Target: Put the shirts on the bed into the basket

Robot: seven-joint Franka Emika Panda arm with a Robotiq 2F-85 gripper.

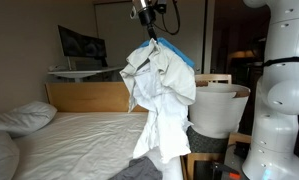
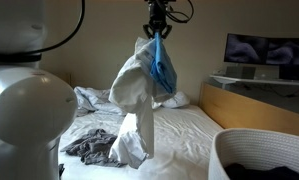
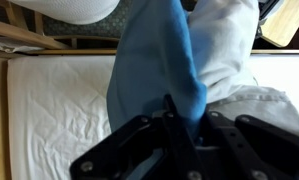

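My gripper (image 1: pixel 150 38) is shut on a white shirt and a separate blue cloth and holds them high above the bed; it also shows in an exterior view (image 2: pixel 156 32). The shirt (image 2: pixel 137 95) hangs down, its lower end hanging free above the bed (image 2: pixel 179 135). In the wrist view the blue cloth (image 3: pixel 154 70) is pinched between the fingers (image 3: pixel 181 118). A grey shirt (image 2: pixel 89 147) lies crumpled on the bed. The white basket (image 1: pixel 225 105) stands beside the bed, also seen near the corner of an exterior view (image 2: pixel 259 158) with dark cloth inside.
A wooden headboard (image 1: pixel 89 96) backs the bed, with pillows (image 1: pixel 24 117) on it. A monitor (image 1: pixel 81 45) stands on a shelf behind. A wooden chair (image 1: pixel 211 80) stands under the basket. The robot's white base (image 1: pixel 260 163) is close beside it.
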